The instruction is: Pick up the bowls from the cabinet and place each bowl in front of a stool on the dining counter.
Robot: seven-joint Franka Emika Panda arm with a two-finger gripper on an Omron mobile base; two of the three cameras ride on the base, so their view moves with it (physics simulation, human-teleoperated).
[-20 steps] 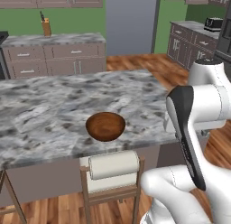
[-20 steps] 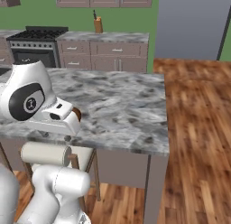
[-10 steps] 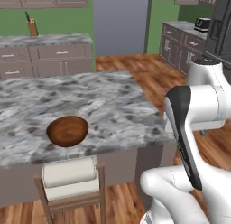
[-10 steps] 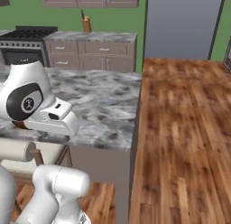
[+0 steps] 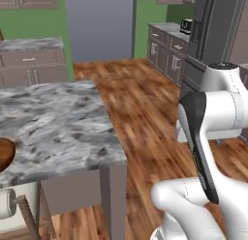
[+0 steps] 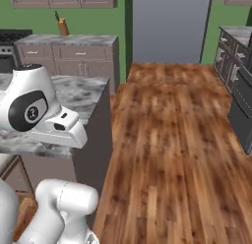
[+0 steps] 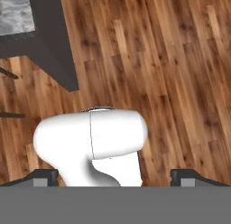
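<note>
- Dark finger tips of the gripper [image 7: 115,175] stand wide apart with nothing between them, pointing down at the plank floor [image 7: 180,83].
- Marbled counter [image 5: 53,132] lies off to one side of the gripper, its corner [image 7: 16,13] at the hand view's upper left.
- Reddish-brown bowl [image 5: 4,154] sits on the counter's near edge, well apart from the gripper, above a stool [image 5: 12,210].
</note>
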